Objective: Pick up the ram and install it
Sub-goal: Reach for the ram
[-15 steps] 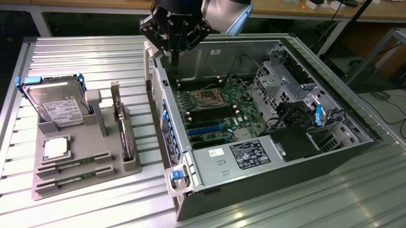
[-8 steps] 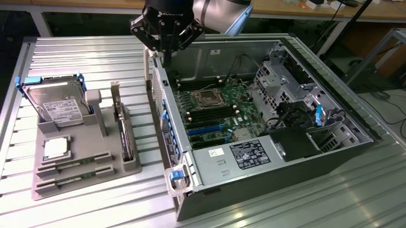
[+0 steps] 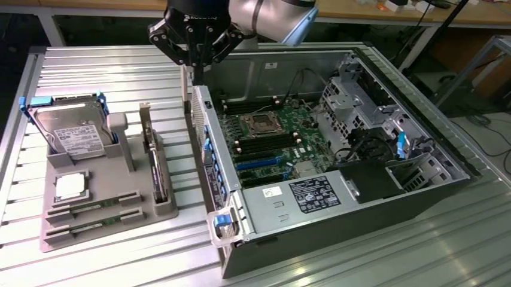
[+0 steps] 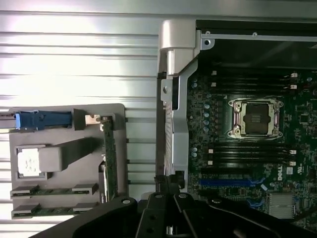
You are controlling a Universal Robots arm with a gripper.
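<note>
Overhead arrangement for memory installation. The black two-finger gripper (image 3: 195, 64) (image 4: 167, 191) on the grey Universal Robots arm hangs above the far end of the open black-and-silver computer case (image 3: 359, 233), over the case wall that faces the parts tray. Its jaws are drawn together with nothing between them. The first ram stick (image 3: 92, 207) (image 4: 52, 190), a thin, narrow green circuit board, lies flat in a slot at the near end of the grey moulded parts tray (image 3: 172, 209) (image 4: 54, 110). The second ram stick (image 3: 96, 224) (image 4: 49, 208) lies in the parallel slot just beside it. Both are well apart from the gripper. On the same tray a silver hard drive with a white label (image 3: 72, 134) stands tilted in a blue-edged carrier, a square silver processor chip (image 3: 70, 186) (image 4: 28, 161) lies flat, and a taller green expansion card (image 3: 157, 167) (image 4: 110, 158) stands on edge. Inside the case lies the green motherboard (image 3: 279, 149) (image 4: 297, 129), with the square metal-framed CPU socket (image 3: 262, 122) (image 4: 255, 117) flanked by long black memory slots (image 3: 259, 143) (image 4: 247, 153). Tray and case rest on a ribbed aluminium table (image 3: 96, 66) (image 4: 74, 49), the tray to the exterior view's left of the case.
</note>
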